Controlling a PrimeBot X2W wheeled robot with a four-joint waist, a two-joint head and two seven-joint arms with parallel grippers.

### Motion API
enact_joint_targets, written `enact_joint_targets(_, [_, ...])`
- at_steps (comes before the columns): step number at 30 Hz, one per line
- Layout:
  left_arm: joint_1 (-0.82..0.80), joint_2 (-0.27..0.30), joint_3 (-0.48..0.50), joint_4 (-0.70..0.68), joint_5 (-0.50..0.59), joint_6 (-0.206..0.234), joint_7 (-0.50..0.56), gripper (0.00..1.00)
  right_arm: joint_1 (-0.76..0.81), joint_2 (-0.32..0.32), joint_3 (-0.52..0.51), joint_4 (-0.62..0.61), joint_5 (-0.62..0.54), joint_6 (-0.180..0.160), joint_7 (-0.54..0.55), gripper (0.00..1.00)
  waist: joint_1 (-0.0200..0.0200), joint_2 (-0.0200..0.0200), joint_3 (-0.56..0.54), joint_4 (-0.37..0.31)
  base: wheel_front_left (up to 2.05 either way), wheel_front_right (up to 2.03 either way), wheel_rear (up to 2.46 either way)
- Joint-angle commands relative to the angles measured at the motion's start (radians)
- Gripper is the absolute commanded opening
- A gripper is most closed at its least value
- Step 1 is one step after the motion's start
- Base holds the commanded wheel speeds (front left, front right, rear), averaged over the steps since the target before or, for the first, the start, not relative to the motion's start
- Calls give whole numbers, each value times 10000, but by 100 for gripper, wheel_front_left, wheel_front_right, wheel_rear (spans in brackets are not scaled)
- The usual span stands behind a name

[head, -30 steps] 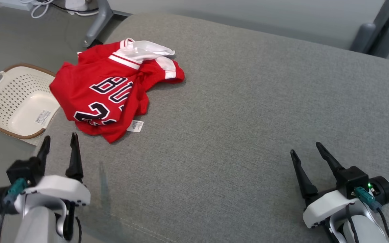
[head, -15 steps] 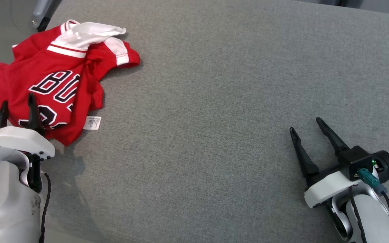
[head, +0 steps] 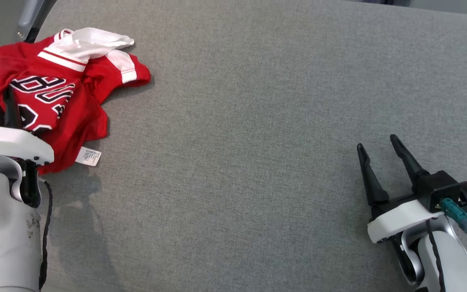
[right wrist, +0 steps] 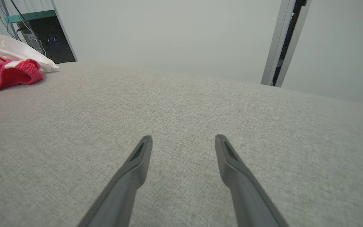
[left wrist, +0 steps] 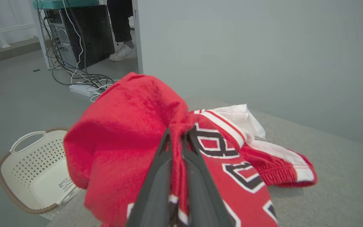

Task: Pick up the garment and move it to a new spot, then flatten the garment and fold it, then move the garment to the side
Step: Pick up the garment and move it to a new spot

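Left wrist view is where the grip is best judged: the left gripper [left wrist: 178, 134] is pressed together on a bunched fold of the red mesh sports jersey with white trim and black-and-white lettering [left wrist: 121, 142]. A hump of cloth is draped over the fingertips, while the rest is spread down onto the grey woven-fabric surface [left wrist: 342, 189]. In the head view the jersey [head: 75, 81] is seen at the far left edge of that surface [head: 258, 121], with its small white care label [head: 88, 157] lying flat on the fabric. A cream perforated plastic basket [left wrist: 33, 164] is placed on the floor just past that edge. The right gripper [head: 376, 142] is spread wide over bare fabric, well apart from the garment. The pick-up is judged to be the step in hand. It is best done with a straight, unhurried lift until the label and sleeve are clear of the surface, and only then should the load be carried toward the open middle. Because only one fold is pinched, slippage is likely if the cloth is dragged or swung.
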Motion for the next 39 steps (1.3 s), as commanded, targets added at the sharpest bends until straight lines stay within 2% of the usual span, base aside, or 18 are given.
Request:
enact_joint_targets(1, [205, -103, -15, -499, 44, -77, -42, 0, 174, 112, -57, -1, 55, 1, 0, 100, 0, 0, -278, -159, 0, 0, 0])
enact_joint_targets(6, [281, -611, -207, -1742, -199, -203, -44, 0, 404, 349, -215, 72, 141, 1, -1, 100, 0, 0, -797, -586, 0, 0, 0])
enact_joint_targets(11, [429, -1105, -1271, -2558, -369, -217, -34, 0, 620, 506, -282, 148, 158, 1, -1, 100, 0, 0, -1247, -1146, 0, 0, 0])
enact_joint_targets(18, [800, -1406, -3355, -3126, -1278, -219, -35, 0, 778, 636, -283, 305, 255, 1, -1, 100, 0, 0, -1601, -1979, 0, 0, 0])
enact_joint_targets(20, [974, -1434, -4201, -3272, -2209, -219, -35, 0, 798, 664, -336, 290, 288, 1, -1, 100, 0, 0, -1636, -2244, 0, 0, 0])
enact_joint_targets(24, [1235, -1395, -5817, -3602, -3125, -202, -36, 0, 828, 696, -381, 259, 322, 1, -1, 100, 0, 0, -1630, -2664, 0, 0, 0])
enact_joint_targets(28, [1552, -1422, -7131, -3980, -3912, 104, -34, 0, 866, 708, -410, 262, 336, 1, -1, 100, 0, 0, -1628, -2991, 0, 0, 0])
enact_joint_targets(31, [1749, -1420, -7952, -4235, -4115, 370, -36, 0, 843, 710, -441, 239, 362, 1, -1, 100, 0, 0, -1621, -3198, 0, 0, 0])
enact_joint_targets(39, [2342, -1421, -8957, -4831, -4288, 719, -36, 0, 887, 717, -362, 222, 587, 1, -1, 100, 0, 0, -1679, -3453, 0, 0, 0])
